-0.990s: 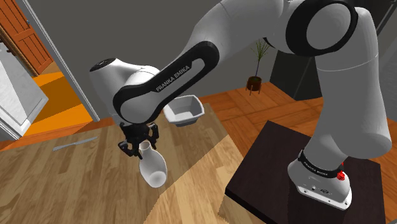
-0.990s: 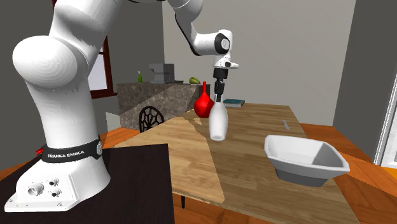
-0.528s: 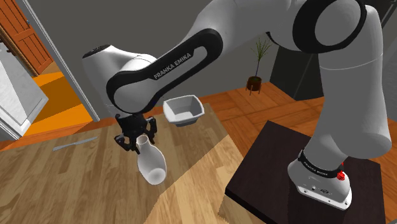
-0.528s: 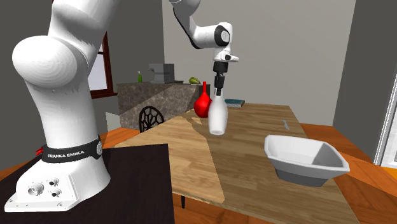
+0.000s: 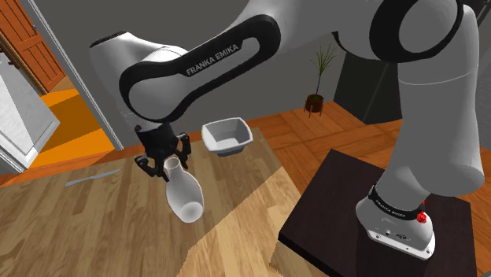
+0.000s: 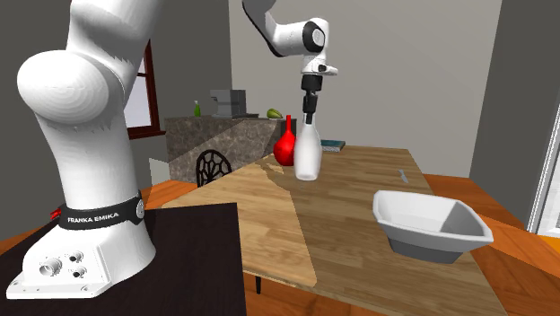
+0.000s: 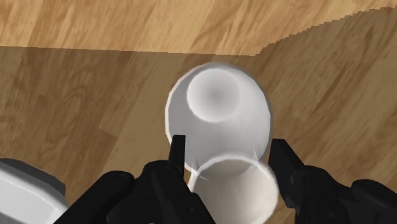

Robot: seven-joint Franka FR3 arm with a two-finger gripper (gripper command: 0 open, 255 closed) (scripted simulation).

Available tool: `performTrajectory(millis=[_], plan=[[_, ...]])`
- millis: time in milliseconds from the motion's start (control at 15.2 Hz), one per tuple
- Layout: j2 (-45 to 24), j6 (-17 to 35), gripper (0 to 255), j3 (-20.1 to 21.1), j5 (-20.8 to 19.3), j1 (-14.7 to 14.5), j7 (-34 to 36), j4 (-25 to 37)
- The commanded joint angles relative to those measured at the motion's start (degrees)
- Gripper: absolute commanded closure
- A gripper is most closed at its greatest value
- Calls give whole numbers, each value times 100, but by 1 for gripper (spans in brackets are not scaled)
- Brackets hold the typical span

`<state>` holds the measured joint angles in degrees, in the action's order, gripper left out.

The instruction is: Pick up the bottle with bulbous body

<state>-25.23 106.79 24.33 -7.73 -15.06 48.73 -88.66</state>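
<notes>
The tool is pinching the white bottle just by its neck, dangling it over the wooden counter, so I'd guess that fat body could swing and slip loose.

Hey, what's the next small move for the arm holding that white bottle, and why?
Probably a short straight lift with the fingers shut: the gripper clasps the white bottle by its neck, and it hangs upright, seemingly just above the wooden table.
</notes>
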Motion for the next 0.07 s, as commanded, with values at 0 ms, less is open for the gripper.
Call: performTrajectory(millis=[0], plan=[[10,-47,255,5,5,-5,4,38]])
